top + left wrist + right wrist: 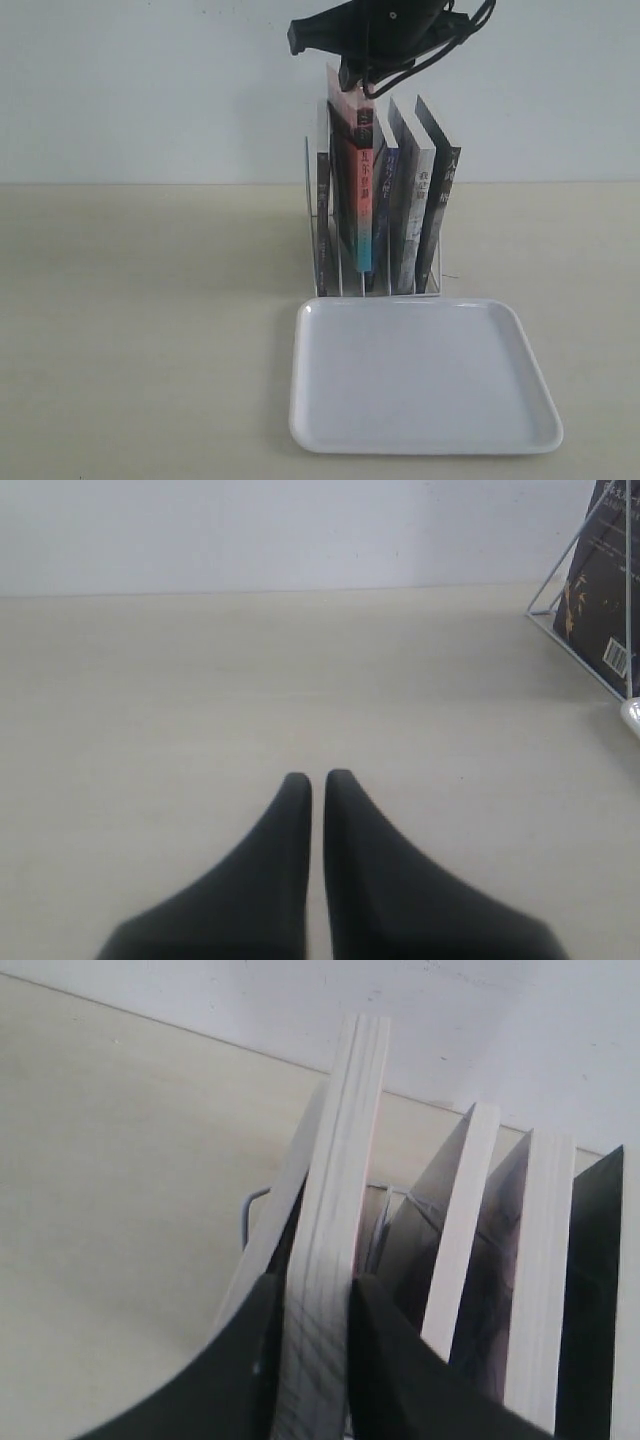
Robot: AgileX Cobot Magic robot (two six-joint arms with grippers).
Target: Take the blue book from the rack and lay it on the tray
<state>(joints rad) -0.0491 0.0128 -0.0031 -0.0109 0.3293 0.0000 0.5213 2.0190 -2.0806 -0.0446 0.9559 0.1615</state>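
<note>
The white wire rack (310,200) holds several upright books behind the white tray (420,375). The blue book's narrow dark blue spine (386,200) stands in the rack, just right of the book with the pink-red spine (364,190). My right gripper (357,85) comes down from above and is shut on the top of the pink-red-spined book (335,1160), which stands higher than its neighbours. One finger (250,1360) is on each side of its page edge. My left gripper (317,780) is shut on nothing, low over bare table, and is out of the exterior view.
A grey-white book (418,200) and a black book (445,190) stand to the right of the blue one. Another dark book (322,200) fills the leftmost slot. The rack's wire corner (575,555) and the tray's rim (632,715) show at the edge of the left wrist view.
</note>
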